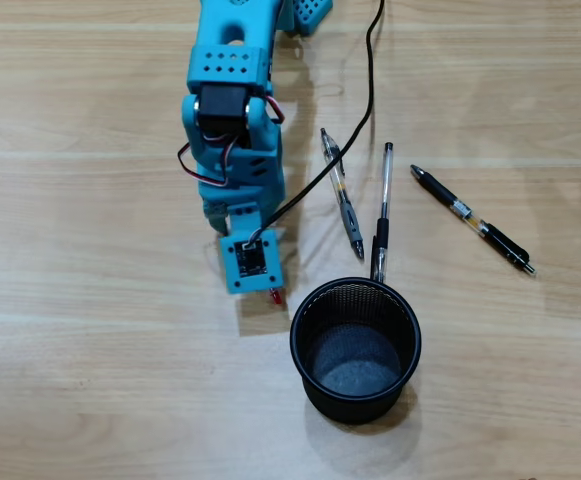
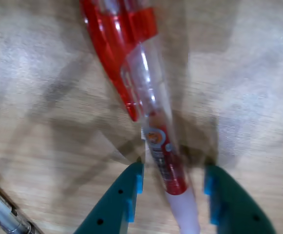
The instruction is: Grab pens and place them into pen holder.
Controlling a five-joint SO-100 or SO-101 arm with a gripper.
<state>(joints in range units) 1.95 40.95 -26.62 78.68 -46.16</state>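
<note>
Pale wood-grain desk carries everything, and the black mesh pen holder serves as the landmark. Just up and to the left of the holder in the overhead view, the blue arm hangs low over the desk, its wrist camera board hiding the pincer from above; only a red tip peeks out beneath it.

In the wrist view the red pen lies on the desk, running lengthwise between the two teal fingers. The pincer is apart, straddling the barrel with a gap on each side, so nothing is clamped yet.

To do this step well, I judge the fingers should sink until they bracket the barrel fully, then close squarely on it near its label, where the body looks straight. A grip toward one end would likely let the pen swing when raised.

Above the holder in the overhead view lie three more pens: a grey-barrelled pen, a clear pen with black grip whose lower end nearly touches the holder's rim, and a black pen farther right. A black cable crosses the grey-barrelled pen. The holder's near wall is the likely obstacle on the carry, so the pen should clear the rim.
</note>
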